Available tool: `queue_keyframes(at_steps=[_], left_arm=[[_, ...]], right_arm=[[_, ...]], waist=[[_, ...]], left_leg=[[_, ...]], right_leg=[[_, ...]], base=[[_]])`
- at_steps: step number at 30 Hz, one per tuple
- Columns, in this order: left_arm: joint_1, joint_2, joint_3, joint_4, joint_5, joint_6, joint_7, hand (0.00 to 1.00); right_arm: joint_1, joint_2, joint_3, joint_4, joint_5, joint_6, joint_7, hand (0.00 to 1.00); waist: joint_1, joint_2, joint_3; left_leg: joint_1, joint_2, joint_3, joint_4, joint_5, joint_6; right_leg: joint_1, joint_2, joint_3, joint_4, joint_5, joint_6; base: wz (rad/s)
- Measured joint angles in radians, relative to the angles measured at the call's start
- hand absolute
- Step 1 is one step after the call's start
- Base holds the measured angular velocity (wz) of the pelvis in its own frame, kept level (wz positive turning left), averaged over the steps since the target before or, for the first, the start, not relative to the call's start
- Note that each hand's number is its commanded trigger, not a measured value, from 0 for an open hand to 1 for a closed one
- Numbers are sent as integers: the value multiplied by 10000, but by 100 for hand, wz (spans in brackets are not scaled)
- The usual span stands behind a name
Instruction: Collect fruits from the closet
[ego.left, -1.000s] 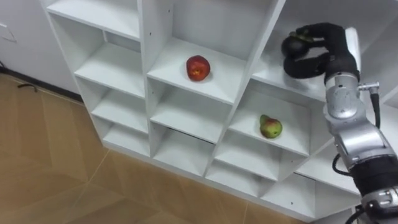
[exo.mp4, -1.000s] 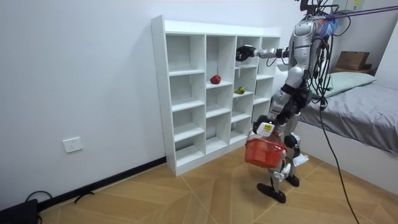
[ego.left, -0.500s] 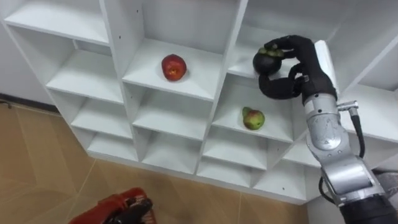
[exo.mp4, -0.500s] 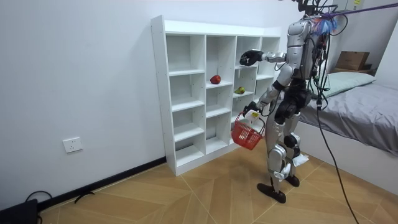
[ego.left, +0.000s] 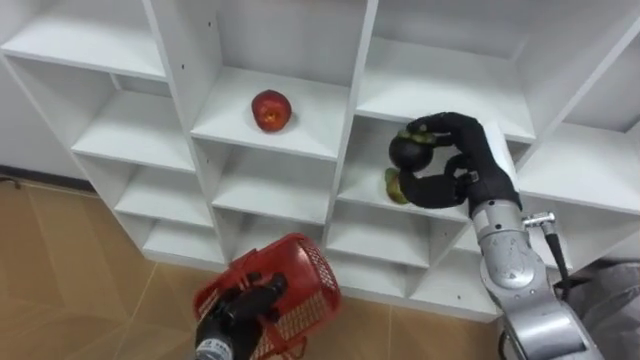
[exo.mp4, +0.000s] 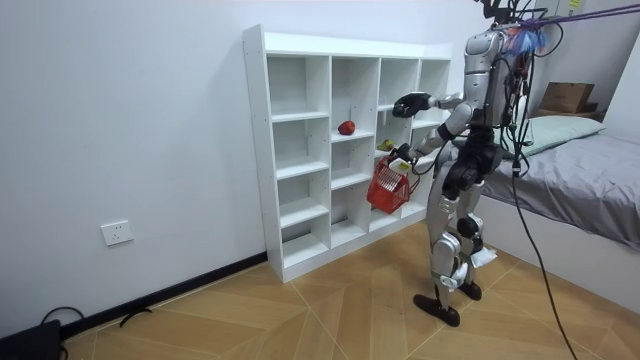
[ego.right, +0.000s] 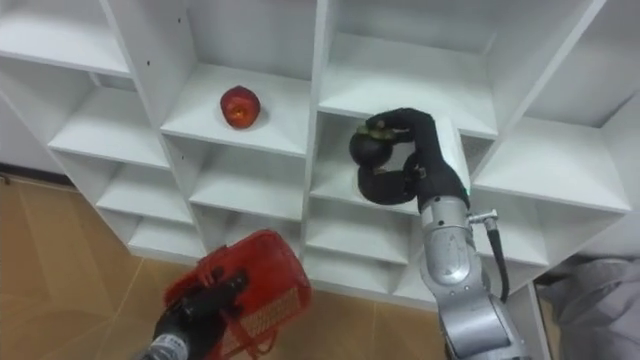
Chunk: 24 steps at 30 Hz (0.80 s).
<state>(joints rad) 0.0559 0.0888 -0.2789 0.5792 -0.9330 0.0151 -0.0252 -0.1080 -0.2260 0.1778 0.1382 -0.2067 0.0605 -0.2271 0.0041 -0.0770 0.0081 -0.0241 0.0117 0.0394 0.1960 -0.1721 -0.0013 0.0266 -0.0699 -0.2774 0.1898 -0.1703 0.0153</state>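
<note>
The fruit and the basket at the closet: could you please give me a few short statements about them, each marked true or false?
1. The right hand is curled round a dark fruit. True.
2. The red apple lies in the red basket. False: it lies on a shelf of the closet.
3. The left hand holds the red basket. True.
4. The red basket stands on a closet shelf. False: it is held in the air in front of the lower shelves.
5. A green fruit lies on a shelf, partly hidden behind the right hand. True.
</note>
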Motion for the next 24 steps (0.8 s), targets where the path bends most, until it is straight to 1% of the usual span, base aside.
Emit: queue_keyframes(at_steps=[2,4,6,8,11,13,16,18,19,21,24], left_arm=[[9,-41,-30,-166,5,15,0,100],[10,-1,-181,-348,-78,19,1,100],[0,-29,-225,-703,-140,18,2,100],[-86,-62,-228,-768,-146,10,1,100],[-98,24,-392,-886,-146,9,2,100],[-98,16,-417,-901,-147,14,4,100],[-111,-21,-570,-949,-141,14,9,100],[-185,-120,-656,-971,-119,15,9,100],[-210,-145,-650,-973,-120,15,9,100],[-322,-193,-635,-972,-82,12,6,100],[-315,-105,-628,-961,-107,11,4,100]], right_arm=[[151,136,42,2,-15,20,13,100],[295,253,312,3,-104,32,15,100],[405,363,769,73,-104,34,331,100],[432,444,989,160,-194,33,619,100],[445,443,1442,448,-207,58,910,100],[540,461,1609,493,-238,69,1129,100],[562,460,1925,668,-397,73,1369,100],[564,491,2146,895,-408,101,1460,100],[570,491,2220,896,-455,152,1502,100],[620,507,2410,907,-757,203,1665,100],[626,529,2489,921,-750,216,1718,100]], waist=[[16,-1,-3],[-4,9,-7],[1,12,-7],[36,31,-7],[58,65,4],[56,94,8],[60,98,5],[93,97,4],[125,96,4],[335,96,4],[412,78,14]], left_leg=[[-2,0,1,-6,1,0],[-18,1,1,-3,1,-1],[-30,0,8,-8,1,0],[-23,-1,13,-18,1,0],[-10,5,44,-46,1,0],[-18,6,46,-61,1,0],[-27,18,45,-71,1,0],[-70,23,52,-89,1,0],[-75,27,69,-91,1,0],[-78,54,202,-106,0,-2],[-90,54,232,-99,0,-3]], right_leg=[[-20,5,14,1,0,0],[-41,9,19,-4,0,0],[-63,8,28,-12,0,1],[-57,7,32,-12,2,3],[-65,8,31,-12,2,3],[-74,8,12,-13,2,3],[-85,16,9,-13,2,3],[-111,22,63,-13,2,3],[-129,25,86,-11,2,3],[-220,47,231,-3,9,-9],[-254,44,246,-3,10,-10]], base=[[0],[0],[0],[0],[0],[0],[0],[0],[-11],[-14],[-2]])
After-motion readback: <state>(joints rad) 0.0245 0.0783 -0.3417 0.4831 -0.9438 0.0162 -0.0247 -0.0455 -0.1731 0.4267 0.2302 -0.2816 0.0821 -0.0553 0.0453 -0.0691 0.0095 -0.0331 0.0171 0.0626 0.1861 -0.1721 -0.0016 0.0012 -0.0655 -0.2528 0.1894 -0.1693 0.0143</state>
